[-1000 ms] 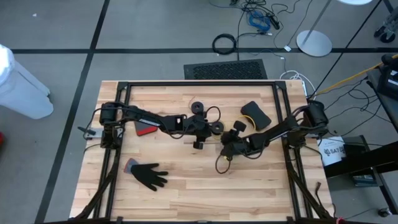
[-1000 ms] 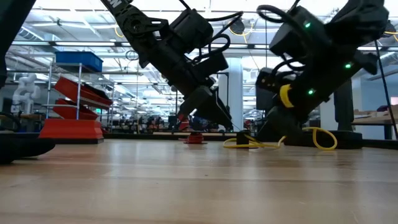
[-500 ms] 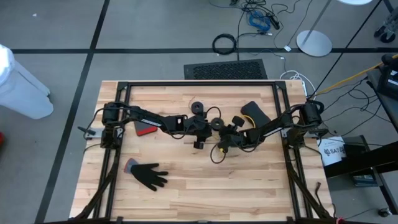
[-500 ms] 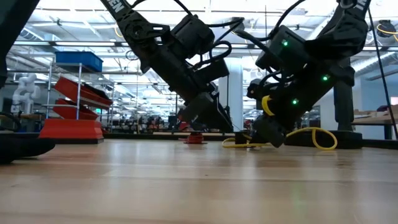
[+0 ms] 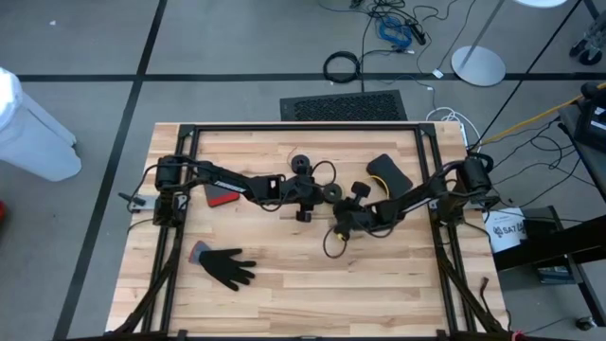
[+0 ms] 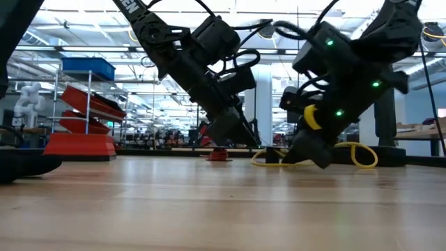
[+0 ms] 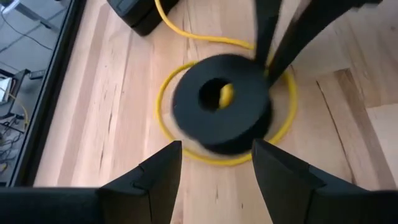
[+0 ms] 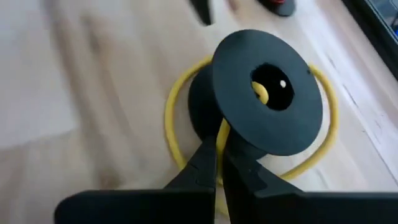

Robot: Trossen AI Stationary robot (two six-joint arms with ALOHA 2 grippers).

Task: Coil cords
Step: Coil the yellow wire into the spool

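We count one thin yellow cord (image 8: 176, 106) near table centre, looped around one black plastic spool (image 8: 267, 102). The right gripper (image 8: 219, 163), jaws pinched shut on that cord, sits at the spool's 5 o'clock; the left gripper (image 7: 214, 163), jaws parted and empty, at 10 o'clock.

2 arms (image 6: 209, 63), yellow cord (image 6: 352, 155), wooden table (image 6: 209, 209)

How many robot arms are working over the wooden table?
2. The left arm reaches in from the table's left side, left gripper open; the right arm reaches in from the right side, right gripper shut on the yellow cord.
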